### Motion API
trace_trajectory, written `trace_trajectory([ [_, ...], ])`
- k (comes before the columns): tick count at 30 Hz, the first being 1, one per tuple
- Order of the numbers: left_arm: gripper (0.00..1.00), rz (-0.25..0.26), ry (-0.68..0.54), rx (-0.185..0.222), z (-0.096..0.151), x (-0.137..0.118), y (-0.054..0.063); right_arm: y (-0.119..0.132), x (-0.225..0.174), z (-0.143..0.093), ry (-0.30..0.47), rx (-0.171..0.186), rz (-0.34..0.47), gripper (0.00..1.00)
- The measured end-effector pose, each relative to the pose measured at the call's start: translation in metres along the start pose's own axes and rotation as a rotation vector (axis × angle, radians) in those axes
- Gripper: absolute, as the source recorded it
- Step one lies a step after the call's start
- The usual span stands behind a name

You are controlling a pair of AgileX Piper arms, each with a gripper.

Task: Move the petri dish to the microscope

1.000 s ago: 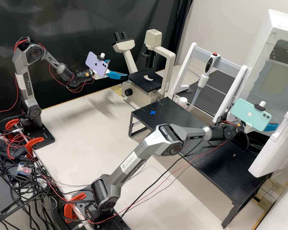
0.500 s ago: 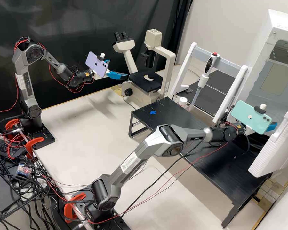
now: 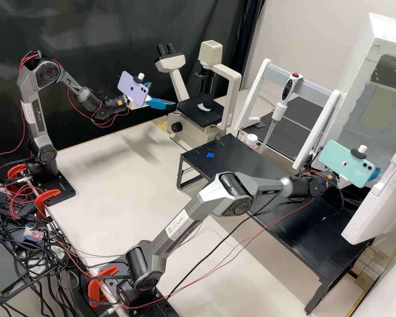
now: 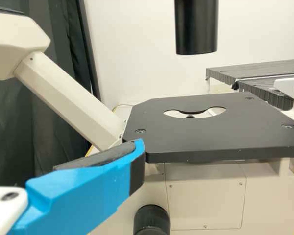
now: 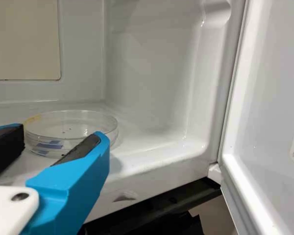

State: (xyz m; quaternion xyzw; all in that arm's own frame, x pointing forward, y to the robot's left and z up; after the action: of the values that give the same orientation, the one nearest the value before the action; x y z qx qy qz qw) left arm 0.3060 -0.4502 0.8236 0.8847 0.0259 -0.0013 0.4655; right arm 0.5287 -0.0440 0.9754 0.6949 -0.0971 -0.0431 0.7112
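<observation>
In the high view, a green phone (image 3: 345,163) at 3 o'clock hides most of the right tool (image 3: 375,174). A purple phone (image 3: 133,89) between 10 and 11 o'clock hides some of the left tool (image 3: 164,97). The white box (image 3: 383,33) at 2 o'clock is cut off by the edge. In the right wrist view, a finger (image 5: 78,178) covers a bit of the petri dish (image 5: 71,122).

I'm seeing bright blue on left hand (image 3: 163,94) and right hand (image 3: 375,173), lilac on one phone (image 3: 133,89), mint green on other phone (image 3: 344,163). Microscope (image 3: 211,53) is showing cream, stage (image 3: 209,115) black. Petri dish (image 5: 73,116) is looking clear, blue-patched. Black table (image 3: 237,152) is bearing blue cross (image 3: 210,155).
</observation>
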Motion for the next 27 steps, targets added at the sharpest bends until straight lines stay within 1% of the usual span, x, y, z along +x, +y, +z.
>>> trace_trajectory([
  [2, 1.0, 0.0, 0.0, 0.0, 0.0, 0.0, 0.0, 0.0, 0.0, 0.0, 0.0, 0.0, 0.001, 0.0],
  [8, 1.0, 0.0, 0.0, 0.0, 0.0, 0.0, 0.0, 0.002, -0.001, -0.002, 0.004, -0.022, 0.001, 0.0],
  [17, 1.0, 0.0, 0.0, 0.0, 0.0, 0.0, 0.0, 0.009, -0.007, -0.002, -0.002, -0.022, 0.008, 0.0],
  [18, 1.0, 0.0, 0.0, 0.0, 0.0, 0.0, 0.0, 0.01, -0.007, -0.003, -0.001, -0.022, 0.01, 1.0],
  [23, 1.0, 0.0, 0.0, 0.0, 0.0, 0.0, 0.0, 0.013, -0.011, -0.006, 0.001, -0.029, 0.01, 1.0],
  [27, 1.0, 0.0, 0.0, 0.0, 0.0, 0.0, 0.0, 0.011, -0.012, -0.005, -0.004, -0.028, 0.005, 1.0],
])
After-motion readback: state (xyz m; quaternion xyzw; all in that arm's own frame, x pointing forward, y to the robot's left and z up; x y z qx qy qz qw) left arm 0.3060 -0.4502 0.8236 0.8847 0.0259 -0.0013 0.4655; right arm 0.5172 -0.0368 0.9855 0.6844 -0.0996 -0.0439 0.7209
